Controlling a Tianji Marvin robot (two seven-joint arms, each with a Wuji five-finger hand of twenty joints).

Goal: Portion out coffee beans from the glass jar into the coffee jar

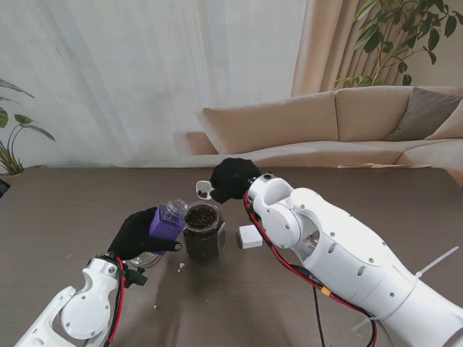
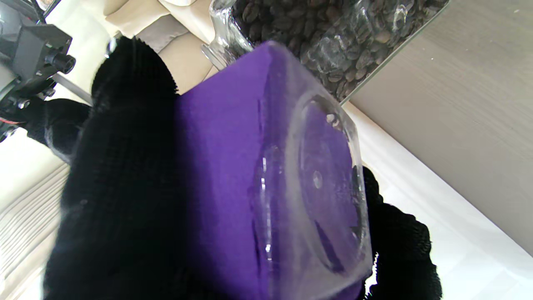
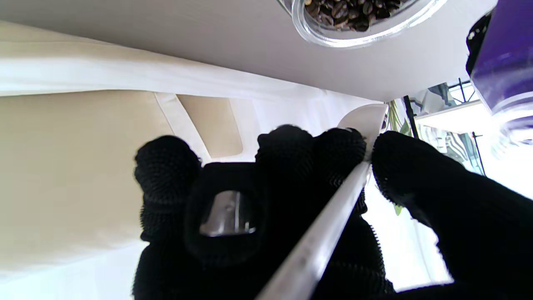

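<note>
- My left hand (image 1: pixel 137 235) is gripping the purple-sleeved coffee jar (image 1: pixel 168 220), tilted, just beside the glass jar (image 1: pixel 203 233) of beans mid-desk.
- My right hand (image 1: pixel 233 179) is pinching a white scoop (image 3: pixel 333 216) beyond the glass jar, toward the desk's far edge.

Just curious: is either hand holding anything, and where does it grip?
Left hand grips the purple-wrapped jar around its body; right hand pinches the white spoon by its handle.
</note>
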